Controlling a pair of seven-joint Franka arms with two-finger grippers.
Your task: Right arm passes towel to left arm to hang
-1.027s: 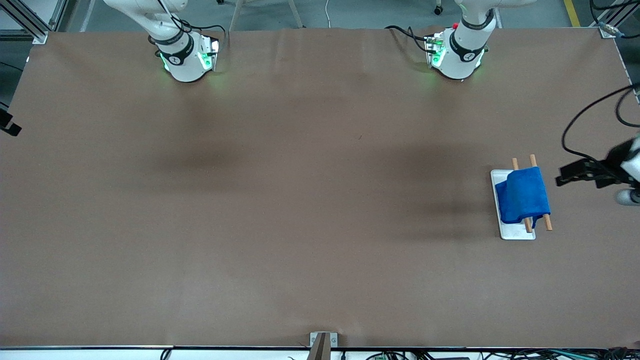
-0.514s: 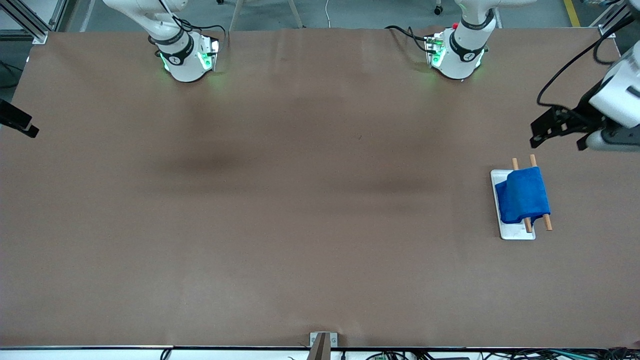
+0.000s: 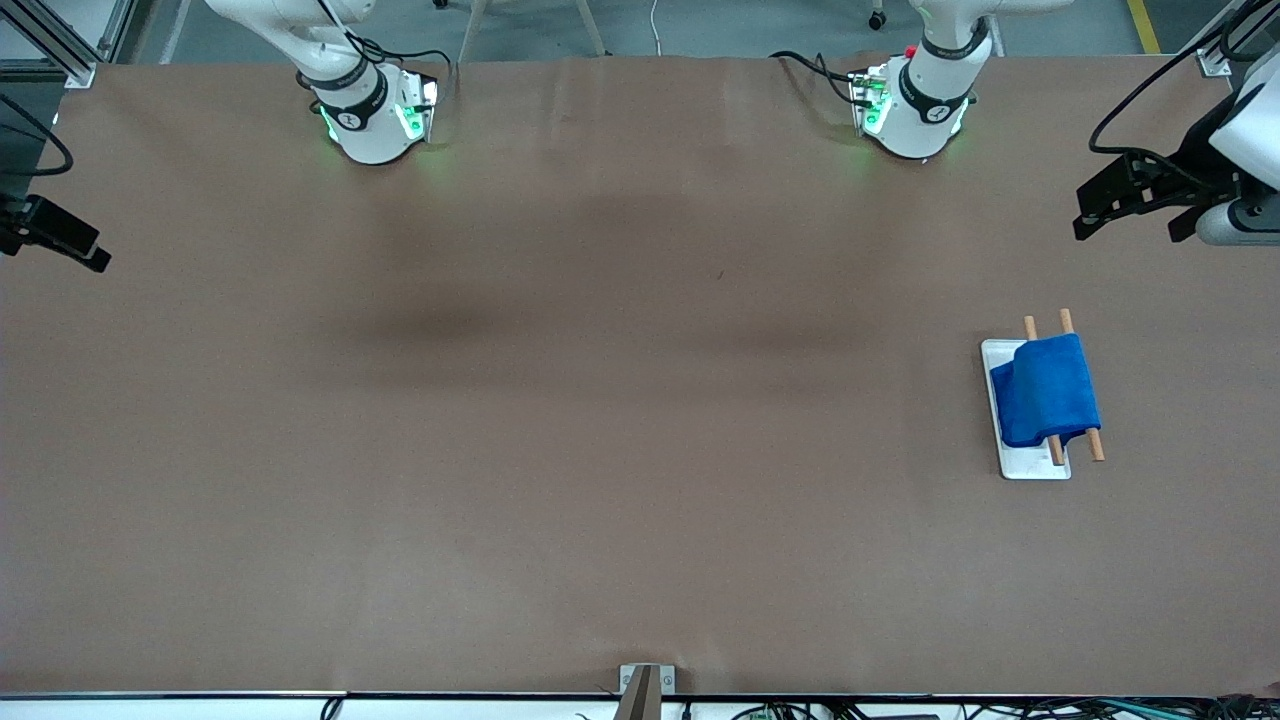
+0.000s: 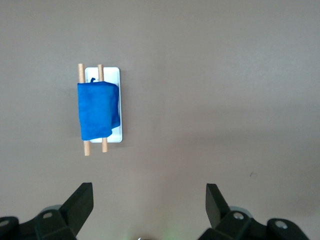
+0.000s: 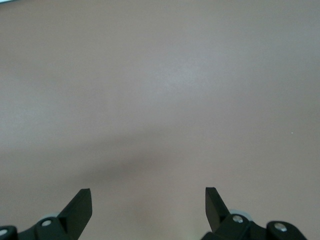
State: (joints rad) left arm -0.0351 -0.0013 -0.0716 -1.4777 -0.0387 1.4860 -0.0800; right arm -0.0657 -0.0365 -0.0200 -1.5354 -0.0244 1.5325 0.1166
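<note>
Hanging over two wooden rods on a white tray, the blue towel sits at the left arm's end of the table. The cloth covers most of both rods; rod ends stick out on either side of it. In the left wrist view the towel has a small loop at one corner, by the tray edge. The left gripper is up in the air over bare table near that end, apart from the tray, fingers spread wide, holding nothing. The right gripper is over the table edge at the right arm's end, fingers spread wide too, empty, only bare table under it.
</note>
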